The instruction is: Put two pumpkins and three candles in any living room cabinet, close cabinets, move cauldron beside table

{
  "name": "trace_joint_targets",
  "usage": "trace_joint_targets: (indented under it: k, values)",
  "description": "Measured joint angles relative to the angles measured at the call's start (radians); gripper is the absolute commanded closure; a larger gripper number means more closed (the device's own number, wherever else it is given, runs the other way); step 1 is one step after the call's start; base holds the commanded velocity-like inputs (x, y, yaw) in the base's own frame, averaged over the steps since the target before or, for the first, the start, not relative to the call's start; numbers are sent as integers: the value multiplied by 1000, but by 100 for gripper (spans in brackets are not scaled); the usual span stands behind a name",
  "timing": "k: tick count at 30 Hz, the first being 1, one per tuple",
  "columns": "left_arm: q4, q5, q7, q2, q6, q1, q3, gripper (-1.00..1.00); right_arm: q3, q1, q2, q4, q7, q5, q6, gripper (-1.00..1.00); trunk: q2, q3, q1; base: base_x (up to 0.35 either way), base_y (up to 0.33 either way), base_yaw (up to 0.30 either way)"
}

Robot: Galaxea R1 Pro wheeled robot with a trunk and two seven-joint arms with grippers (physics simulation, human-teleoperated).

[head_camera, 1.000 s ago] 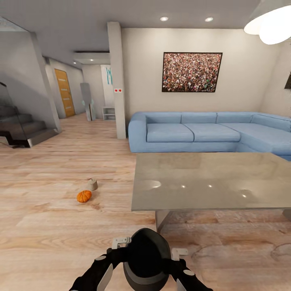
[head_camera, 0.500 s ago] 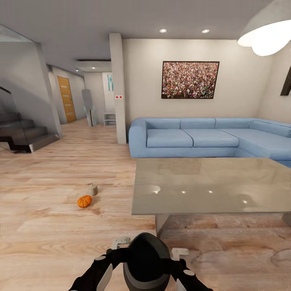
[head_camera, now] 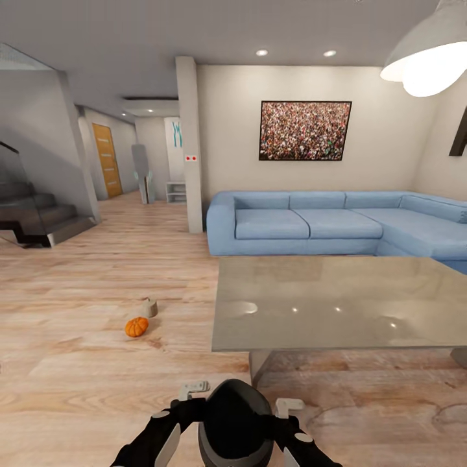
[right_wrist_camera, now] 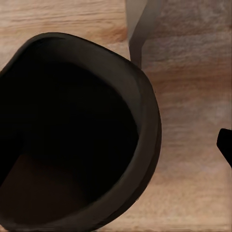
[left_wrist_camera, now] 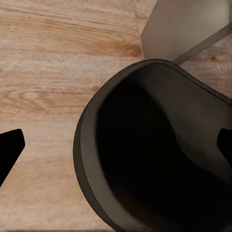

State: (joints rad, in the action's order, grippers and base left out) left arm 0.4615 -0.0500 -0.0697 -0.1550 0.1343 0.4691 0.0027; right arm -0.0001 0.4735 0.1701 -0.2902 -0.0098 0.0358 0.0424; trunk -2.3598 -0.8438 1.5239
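The black cauldron (head_camera: 235, 421) stands close in front of my trunk, between both forearms, on the wood floor. In the left wrist view its rim and dark hollow (left_wrist_camera: 154, 154) lie under my left gripper (left_wrist_camera: 117, 147), whose fingertips (left_wrist_camera: 9, 151) stand far apart. My right gripper (right_wrist_camera: 116, 145) is over the cauldron (right_wrist_camera: 72, 130) too, with one fingertip (right_wrist_camera: 225, 145) showing at the edge. One orange pumpkin (head_camera: 136, 327) and a tan candle (head_camera: 149, 307) sit on the floor to the left of the grey glass table (head_camera: 337, 305). The cabinet is out of view.
A blue corner sofa (head_camera: 311, 224) stands behind the table. A pillar (head_camera: 189, 143) rises at the sofa's left end, with a hallway and dark stairs (head_camera: 32, 220) further left. The table's leg (head_camera: 259, 363) is just ahead of the cauldron. A lamp (head_camera: 428, 58) hangs at upper right.
The whole picture has slid down a little, so the camera moved. The cauldron has slid down too, but my arms keep the same place in the view. The pumpkin and candle lie as before.
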Motion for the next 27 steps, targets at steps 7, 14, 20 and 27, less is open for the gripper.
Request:
trace_joint_targets:
  k: [7,14,20,27]
  values:
    - [0,1,0,0,0,-1,0,-100,0,0,0,1,0,0,0,-100,49,21,-27,-247,148,-12]
    - [0,1,0,0,0,-1,0,-100,-1,0,-2,1,0,0,0,-100,98,36,-53,-279,179,-139]
    - [0,2,0,0,0,-1,0,-100,-1,0,-3,1,0,0,0,-100,98,28,-54,-241,122,-171]
    - [1,3,0,0,0,-1,0,-100,-1,0,-4,2,1,0,0,-100,98,18,-54,-82,20,-175]
